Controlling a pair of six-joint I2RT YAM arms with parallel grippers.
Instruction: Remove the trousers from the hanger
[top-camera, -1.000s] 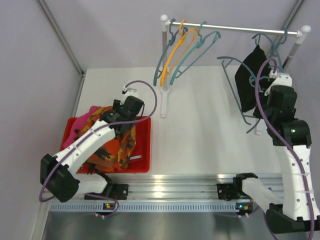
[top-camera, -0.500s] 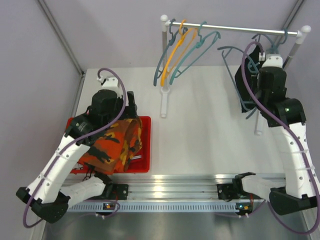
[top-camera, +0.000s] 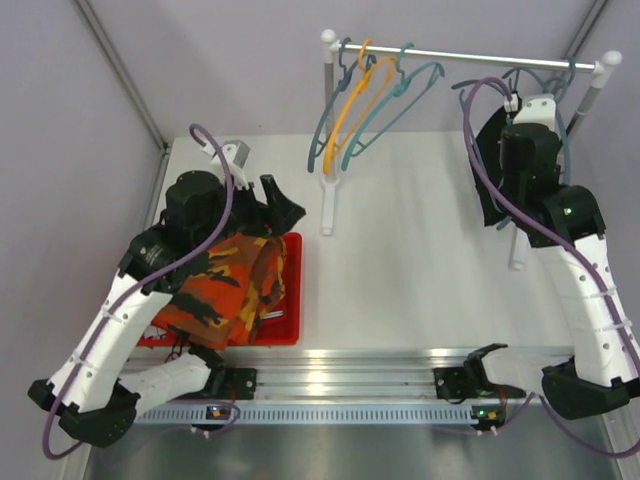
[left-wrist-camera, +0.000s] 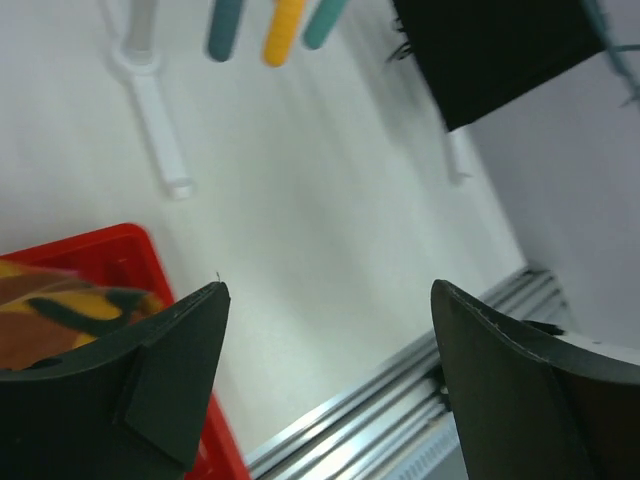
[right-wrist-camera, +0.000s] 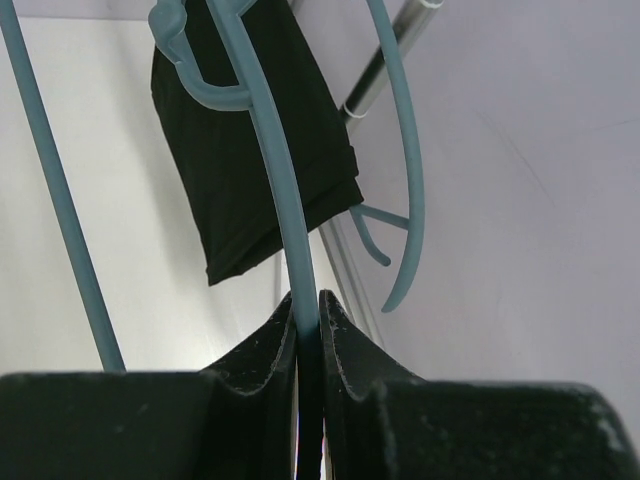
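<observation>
The plain black trousers (top-camera: 489, 172) hang on a teal hanger (top-camera: 472, 86) at the right end of the rail. They also show in the right wrist view (right-wrist-camera: 250, 130) and the left wrist view (left-wrist-camera: 490, 50). My right gripper (top-camera: 517, 100) is shut on the teal hanger's thin bar (right-wrist-camera: 290, 240), in front of the trousers. My left gripper (top-camera: 280, 205) is open and empty above the table, beside the red bin (top-camera: 292, 300). The orange camouflage trousers (top-camera: 225, 285) lie on top in the bin, and also show in the left wrist view (left-wrist-camera: 60, 310). The other trousers are hidden.
Bare orange and teal hangers (top-camera: 350, 100) hang at the left end of the rail (top-camera: 470, 57). The rack's white left post (top-camera: 327, 190) stands mid-table and its right post (top-camera: 517, 250) stands beside my right arm. An aluminium rail (top-camera: 350, 370) runs along the near edge.
My left arm rose out of the bin and swung right, gripper open and empty. My right gripper moved up and back toward the rail, still on the hanger.
</observation>
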